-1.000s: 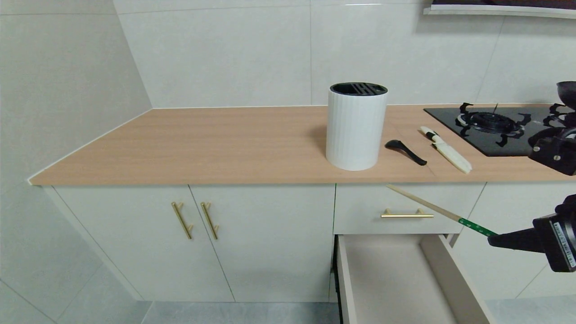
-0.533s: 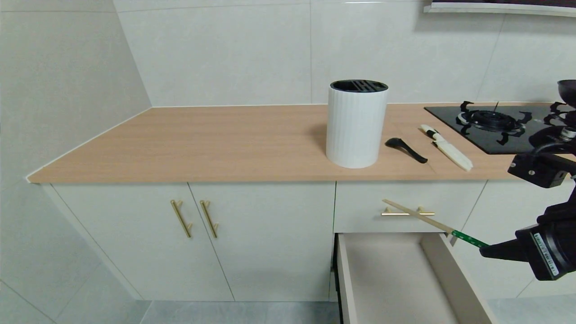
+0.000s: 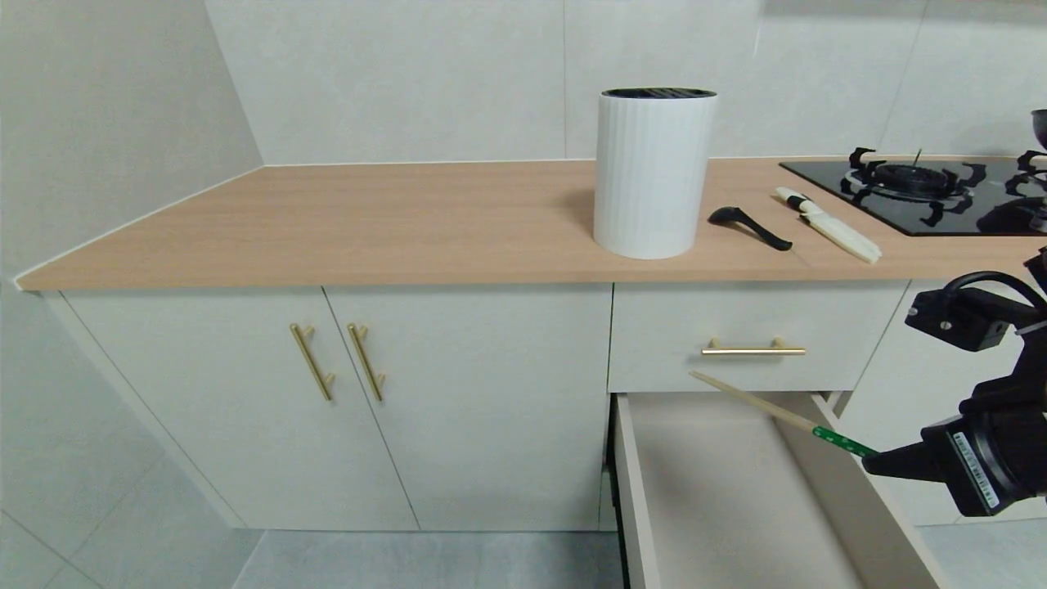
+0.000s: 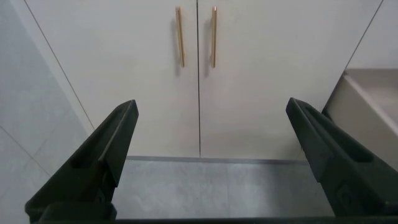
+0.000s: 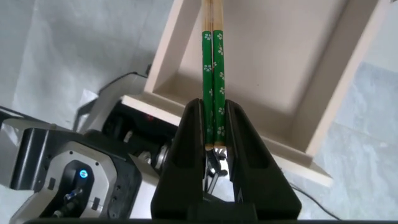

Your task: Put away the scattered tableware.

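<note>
The pulled-out drawer runs off the head view's lower edge, so its front panel is not seen. The held ends of the chopsticks are buried between the clamped fingers of the right gripper, and the right wrist view's edge cuts off their far tips. The hob is cut at the head view's right edge. The holder top is seen nearly edge-on, so its slot count is indeterminate.

The left hand is facing a pair of pale cabinet doors, its two black fingers standing wide apart. Two slim gold handles are showing between the fingers, running upright side by side, one on each door, just beside the seam where the doors meet. Grey tiled floor is lying beneath the doors. A pale open drawer is jutting out next to one door, and a light wall is bordering the other.
</note>
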{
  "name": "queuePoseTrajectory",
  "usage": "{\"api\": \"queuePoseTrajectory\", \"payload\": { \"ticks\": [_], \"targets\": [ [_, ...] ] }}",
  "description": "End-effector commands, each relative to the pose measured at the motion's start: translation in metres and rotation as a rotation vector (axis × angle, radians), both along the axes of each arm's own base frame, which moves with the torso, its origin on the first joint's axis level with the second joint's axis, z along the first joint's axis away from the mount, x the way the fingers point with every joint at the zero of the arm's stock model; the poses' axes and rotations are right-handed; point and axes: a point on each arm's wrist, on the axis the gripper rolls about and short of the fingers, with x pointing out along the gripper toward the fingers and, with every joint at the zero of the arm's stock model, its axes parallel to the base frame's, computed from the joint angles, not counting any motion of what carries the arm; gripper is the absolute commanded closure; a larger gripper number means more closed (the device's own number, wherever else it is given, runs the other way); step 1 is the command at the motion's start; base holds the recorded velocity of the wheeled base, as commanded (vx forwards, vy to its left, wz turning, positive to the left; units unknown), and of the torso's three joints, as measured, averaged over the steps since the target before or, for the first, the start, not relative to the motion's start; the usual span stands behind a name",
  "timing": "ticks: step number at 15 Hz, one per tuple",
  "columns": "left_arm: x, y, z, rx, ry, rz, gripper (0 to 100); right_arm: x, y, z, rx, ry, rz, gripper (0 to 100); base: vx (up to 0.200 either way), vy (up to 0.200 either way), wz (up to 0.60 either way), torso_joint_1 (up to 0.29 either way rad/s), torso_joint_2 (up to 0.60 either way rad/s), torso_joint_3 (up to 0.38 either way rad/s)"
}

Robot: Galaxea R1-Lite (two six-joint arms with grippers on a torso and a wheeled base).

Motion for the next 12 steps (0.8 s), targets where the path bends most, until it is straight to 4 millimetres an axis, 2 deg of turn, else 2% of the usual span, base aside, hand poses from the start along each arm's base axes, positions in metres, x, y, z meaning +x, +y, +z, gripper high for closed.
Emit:
{"api": "queuePoseTrajectory", "payload": {
  "ticks": [1, 7, 12],
  "targets": [
    [0.0, 0.0, 0.0, 0.0, 0.0, 0.001, 0, 0.0036, 0.002, -0.0064, -0.01, 0.019, 0.004, 100, 0.0, 0.0, 0.0, -0.159, 0.47, 0.3],
    [0.0, 0.0, 0.0, 0.0, 0.0, 0.001, 0, 0.0053, 0.0028, -0.0084, -0.011, 0.02, 0.005, 100, 0.0, 0.0, 0.0, -0.127, 0.46, 0.321],
    [0.0, 0.0, 0.0, 0.0, 0.0, 0.001, 0, 0.0074, 0.0037, -0.012, -0.016, 0.024, 0.005, 100, 0.0, 0.0, 0.0, -0.025, 0.11, 0.079]
  ]
}}
